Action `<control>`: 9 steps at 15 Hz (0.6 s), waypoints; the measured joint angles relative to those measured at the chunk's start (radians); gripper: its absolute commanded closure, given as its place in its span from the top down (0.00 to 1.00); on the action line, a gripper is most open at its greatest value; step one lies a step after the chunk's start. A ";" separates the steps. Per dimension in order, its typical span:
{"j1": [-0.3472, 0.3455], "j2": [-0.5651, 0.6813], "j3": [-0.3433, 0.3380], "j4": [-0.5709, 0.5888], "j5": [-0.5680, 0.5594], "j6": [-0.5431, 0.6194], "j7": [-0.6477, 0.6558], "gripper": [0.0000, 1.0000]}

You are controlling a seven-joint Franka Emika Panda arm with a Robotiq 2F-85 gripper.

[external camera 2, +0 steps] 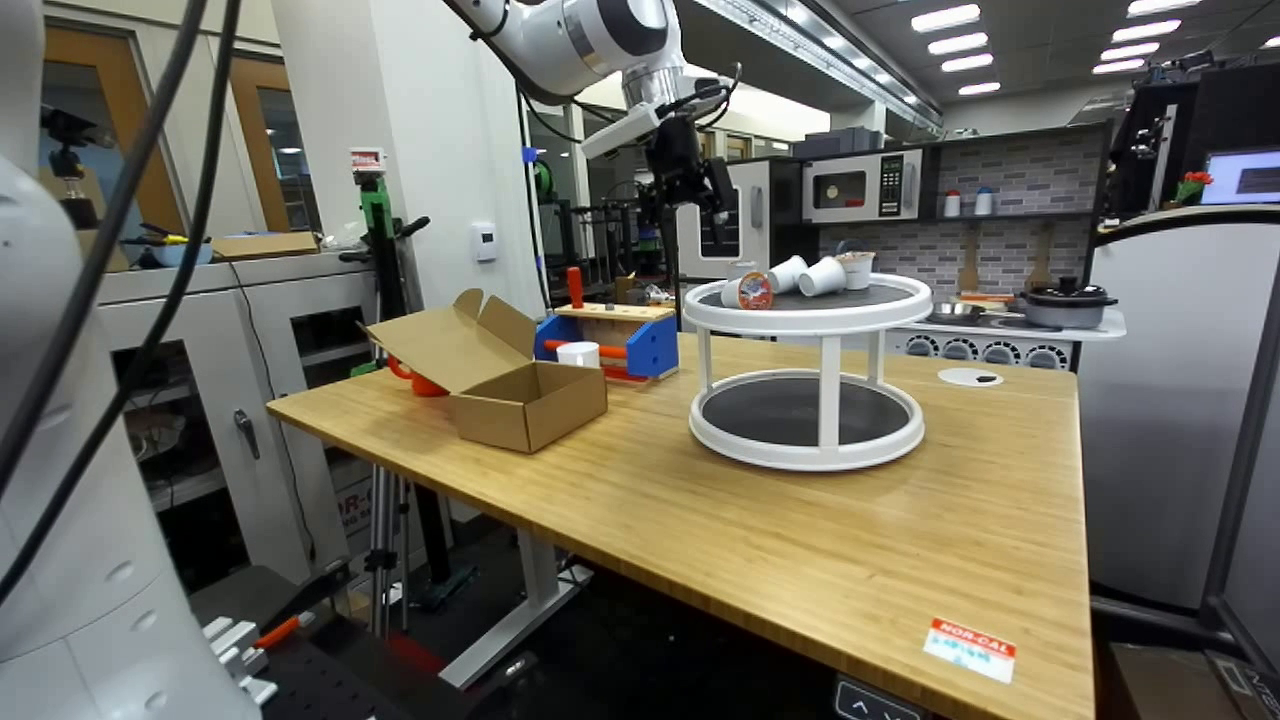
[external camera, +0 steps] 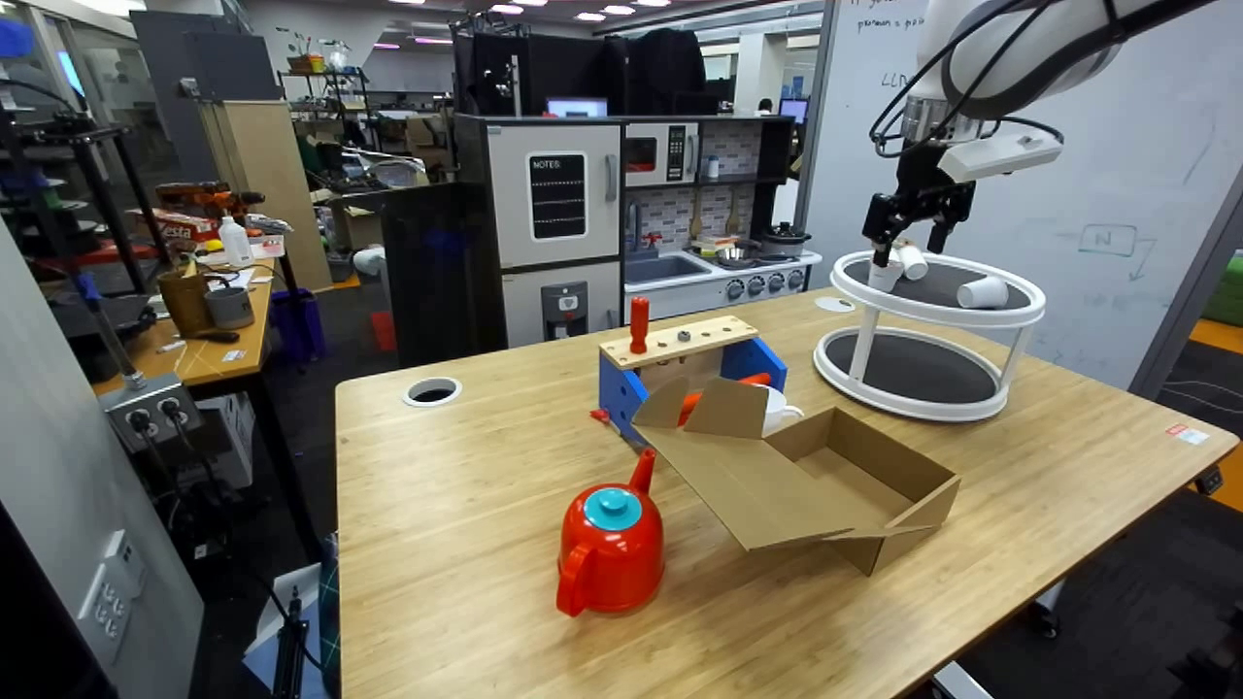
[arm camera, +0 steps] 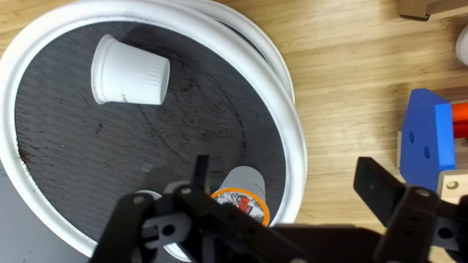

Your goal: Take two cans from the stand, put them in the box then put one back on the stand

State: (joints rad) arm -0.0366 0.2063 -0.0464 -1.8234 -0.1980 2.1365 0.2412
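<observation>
The white two-tier stand [external camera: 923, 369] holds several small whitish cans on its upper dark shelf. A can [arm camera: 129, 73] lies on its side there in the wrist view. Close to the rim, an orange-rimmed can [arm camera: 243, 182] is partly covered by a finger; others nearby are mostly hidden behind the gripper. My gripper [arm camera: 283, 170] stands open over the shelf's edge, fingers wide apart, nothing held. One finger is over the shelf, the other over the bare wood. In an exterior view the gripper [external camera: 909, 248] hangs just above the cans. The cardboard box [external camera: 855, 476] has its flap open, with bare cardboard showing inside.
Beside the box stands a blue-and-wood toy rack [external camera: 680, 342] with an upright red peg, and a white mug [external camera 2: 578, 353] close to it. A red teapot [external camera: 612, 553] with a blue lid stands near the open flap. A whiteboard [external camera: 1146, 194] rises behind the stand.
</observation>
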 measured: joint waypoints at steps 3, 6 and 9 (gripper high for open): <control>0.002 0.001 -0.001 0.004 0.000 0.000 0.008 1.00; 0.002 0.002 -0.001 0.004 0.000 0.000 0.009 1.00; 0.003 0.003 -0.001 0.003 0.000 0.000 0.009 1.00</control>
State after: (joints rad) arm -0.0340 0.2088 -0.0473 -1.8202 -0.1979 2.1360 0.2504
